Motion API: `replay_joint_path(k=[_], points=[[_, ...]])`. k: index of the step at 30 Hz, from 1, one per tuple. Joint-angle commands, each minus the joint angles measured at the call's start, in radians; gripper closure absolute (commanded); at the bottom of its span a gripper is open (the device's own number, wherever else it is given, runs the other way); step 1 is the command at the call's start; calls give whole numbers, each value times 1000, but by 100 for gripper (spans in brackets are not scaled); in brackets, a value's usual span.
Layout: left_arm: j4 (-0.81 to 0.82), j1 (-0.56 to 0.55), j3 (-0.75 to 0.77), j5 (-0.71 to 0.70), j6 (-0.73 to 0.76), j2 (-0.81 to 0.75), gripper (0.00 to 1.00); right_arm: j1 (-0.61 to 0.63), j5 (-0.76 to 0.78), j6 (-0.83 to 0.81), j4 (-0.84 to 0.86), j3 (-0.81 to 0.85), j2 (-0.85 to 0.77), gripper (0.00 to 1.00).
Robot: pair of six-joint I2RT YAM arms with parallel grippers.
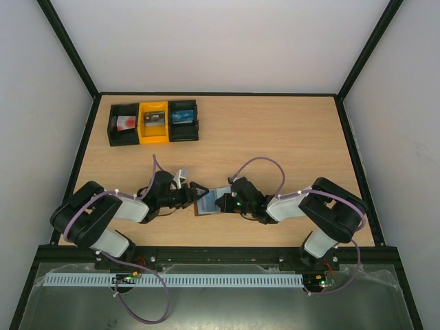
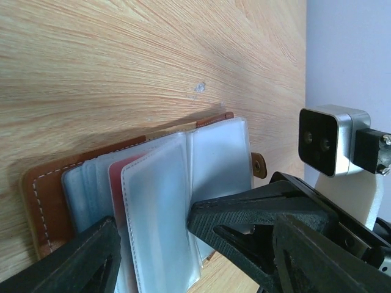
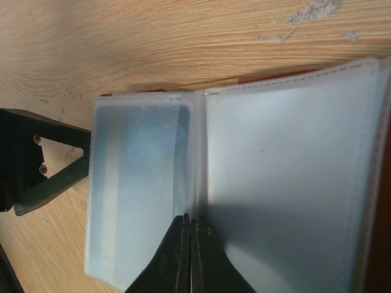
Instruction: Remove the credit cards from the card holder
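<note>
The card holder (image 1: 208,201), brown leather with cloudy plastic sleeves, lies open on the table between both arms. In the left wrist view its sleeves (image 2: 159,201) fan upward and a red card edge (image 2: 116,177) shows inside one. My left gripper (image 2: 153,223) is open and straddles the raised sleeves. My right gripper (image 3: 190,224) is shut, with its tips pressed on the fold between two sleeves of the card holder (image 3: 287,159). The left sleeve (image 3: 140,165) has a bluish tint. No loose credit cards are in view.
Three small bins stand in a row at the back left: black (image 1: 124,124), yellow (image 1: 153,122) and black (image 1: 183,119), each with something inside. The left gripper's dark finger (image 3: 43,165) shows beside the holder in the right wrist view. Black frame rails edge the table.
</note>
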Motion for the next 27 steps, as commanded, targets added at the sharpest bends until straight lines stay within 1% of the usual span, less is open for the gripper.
replay_joint_path(k=[1, 3, 6, 8, 14, 20, 24, 27], points=[[54, -11, -13, 15, -8, 14, 31, 5, 23, 8, -76, -35, 43, 98], [48, -12, -8, 17, -5, 10, 33, 4, 22, 9, -70, -34, 45, 98], [55, -11, -1, 28, -8, 12, 43, 5, 20, 8, -72, -33, 46, 98], [63, -14, -1, 37, -19, 14, 48, 5, 18, 11, -65, -36, 44, 98], [47, -28, 11, 37, -25, 5, 57, 5, 11, 0, -52, -37, 43, 98], [-72, -34, 48, -1, 16, -11, 72, 5, 16, -8, -60, -36, 29, 98], [-135, -34, 68, -19, 46, -31, 86, 4, 33, -24, -81, -40, -17, 94], [-185, -34, 80, -26, 67, -37, 96, 4, 59, -45, -126, -33, -65, 91]])
